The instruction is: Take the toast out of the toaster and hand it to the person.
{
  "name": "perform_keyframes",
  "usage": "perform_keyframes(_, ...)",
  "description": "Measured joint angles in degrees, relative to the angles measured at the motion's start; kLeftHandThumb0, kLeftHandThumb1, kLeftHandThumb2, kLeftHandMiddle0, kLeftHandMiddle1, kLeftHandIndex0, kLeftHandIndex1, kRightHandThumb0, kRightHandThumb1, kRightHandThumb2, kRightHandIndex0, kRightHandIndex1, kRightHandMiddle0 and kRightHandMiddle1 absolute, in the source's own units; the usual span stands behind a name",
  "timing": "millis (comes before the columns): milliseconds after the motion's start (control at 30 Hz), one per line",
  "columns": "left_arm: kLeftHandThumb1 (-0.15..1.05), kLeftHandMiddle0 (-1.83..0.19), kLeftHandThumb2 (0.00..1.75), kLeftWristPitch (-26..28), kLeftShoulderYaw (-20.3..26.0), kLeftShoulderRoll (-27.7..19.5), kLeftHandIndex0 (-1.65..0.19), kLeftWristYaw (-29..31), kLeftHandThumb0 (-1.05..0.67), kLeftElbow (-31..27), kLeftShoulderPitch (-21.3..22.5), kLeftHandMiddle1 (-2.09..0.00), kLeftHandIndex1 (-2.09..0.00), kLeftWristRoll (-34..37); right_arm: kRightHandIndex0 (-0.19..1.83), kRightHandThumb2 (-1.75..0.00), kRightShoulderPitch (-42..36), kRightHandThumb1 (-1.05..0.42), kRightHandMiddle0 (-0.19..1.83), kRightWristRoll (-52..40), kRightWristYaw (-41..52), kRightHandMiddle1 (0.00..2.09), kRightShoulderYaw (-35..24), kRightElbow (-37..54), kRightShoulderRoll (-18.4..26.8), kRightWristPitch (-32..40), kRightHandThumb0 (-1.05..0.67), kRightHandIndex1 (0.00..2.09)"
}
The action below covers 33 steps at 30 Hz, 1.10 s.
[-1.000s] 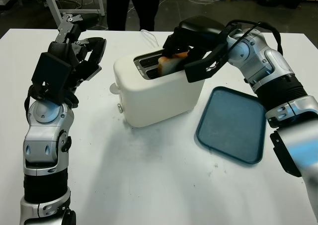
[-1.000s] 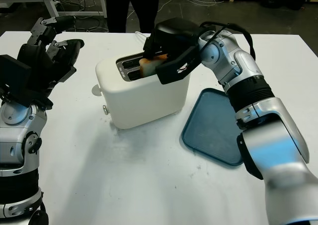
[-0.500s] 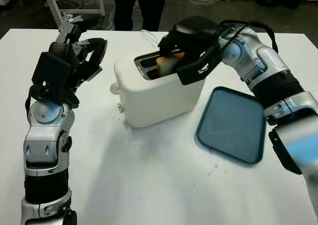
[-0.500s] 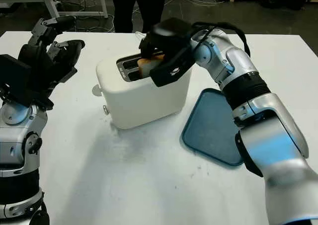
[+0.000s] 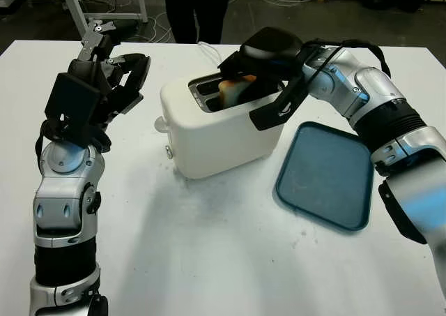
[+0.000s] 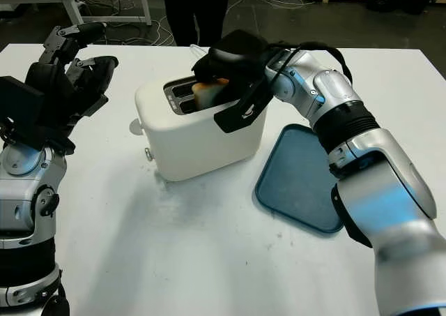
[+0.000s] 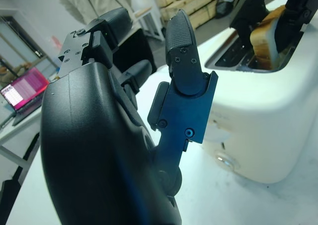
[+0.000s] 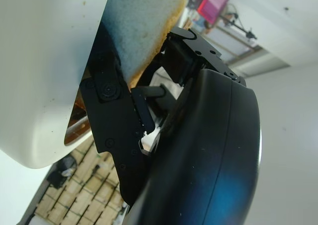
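Observation:
A white toaster [image 5: 219, 131] stands at the middle of the white table. A slice of toast [image 5: 232, 89] sticks up out of its front slot, browned at the top edge. My right hand [image 5: 252, 93] reaches in from the right over the slots and is shut on the toast [image 8: 144, 31], with one finger [image 5: 275, 108] hanging down the toaster's front side. My left hand [image 5: 115, 86] is raised to the left of the toaster, apart from it, open and holding nothing. A person [image 5: 196, 9] in dark trousers stands beyond the table's far edge.
A dark blue tray [image 5: 324, 173] lies on the table right of the toaster, under my right forearm. A white cord runs from the toaster's back toward the far edge. A table leg and cables are on the floor at the back left.
My right hand has turned over the slots and its palm now covers the toast from above. The toast stays in the slot. The person has shifted slightly. My left hand holds still.

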<state>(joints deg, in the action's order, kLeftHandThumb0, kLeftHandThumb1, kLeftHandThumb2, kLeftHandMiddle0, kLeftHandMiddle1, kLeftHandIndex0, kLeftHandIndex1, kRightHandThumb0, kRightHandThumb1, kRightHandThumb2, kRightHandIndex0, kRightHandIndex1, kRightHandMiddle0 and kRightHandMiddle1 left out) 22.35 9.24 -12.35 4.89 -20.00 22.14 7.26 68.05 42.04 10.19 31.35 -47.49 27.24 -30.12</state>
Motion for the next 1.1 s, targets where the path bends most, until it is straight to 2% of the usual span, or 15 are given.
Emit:
perform_keyframes(67, 0.82, 0.00, 0.51, 0.00, 0.01, 0.02, 0.00, -0.02, -0.44, 0.00, -0.01, -1.05, -0.90, 0.02, 1.08, -0.34, -0.31, -0.92, 0.81, 0.01, -3.04, 1.75, -0.98, -1.11, 0.01, -1.29, -0.48, 1.75)
perform_keyframes(300, 0.81, 0.00, 0.51, 0.14, 0.05, 0.02, -0.01, -0.01, -0.45, 0.00, 0.00, -1.04, -0.89, 0.11, 1.08, -0.44, 0.61, -0.92, 0.79, -0.63, -7.98, 1.75, -5.18, -4.55, -0.02, -2.31, -0.49, 1.75)
perform_keyframes(433, 0.81, 0.00, 0.51, 0.15, 0.02, 0.02, -0.01, -0.03, -0.45, -0.02, -0.01, -1.04, -0.89, 0.00, 1.07, -0.42, 4.76, -0.92, 0.79, -1.56, -11.10, 1.75, -8.74, -7.00, 0.18, -2.27, -0.49, 1.75)
perform_keyframes(533, 0.81, 0.00, 0.52, 0.14, 0.01, 0.01, -0.02, 0.01, -0.45, -0.02, -0.01, -1.05, -0.89, -0.01, 1.08, -0.47, 7.91, -0.92, 0.80, -2.58, -12.18, 1.75, -10.38, -8.34, 0.29, -1.55, -0.52, 1.75)
perform_keyframes(767, 0.81, 0.00, 0.52, 0.19, 0.01, 0.01, -0.02, 0.00, -0.44, -0.02, -0.01, -1.05, -0.88, -0.01, 1.13, -0.44, 9.55, -0.92, 0.84, -3.35, -12.99, 1.75, -12.89, -10.20, 0.82, -0.26, -0.50, 1.75)
perform_keyframes(967, 0.80, 0.00, 0.53, 0.54, 0.00, -0.01, -0.03, 0.00, -0.45, -0.02, -0.01, -1.05, -0.88, -0.04, 1.00, -0.43, 10.48, -0.92, 0.83, -3.65, -15.03, 1.75, -13.65, -13.07, 1.24, 0.78, -0.50, 1.75)
perform_keyframes(1100, 0.80, 0.00, 0.53, 0.53, 0.00, -0.01, -0.02, 0.02, -0.45, -0.02, 0.00, -1.05, -0.89, -0.03, 1.07, -0.43, 11.08, -0.92, 0.81, -3.65, -16.95, 1.75, -13.71, -15.23, 1.34, 2.49, -0.48, 1.75)
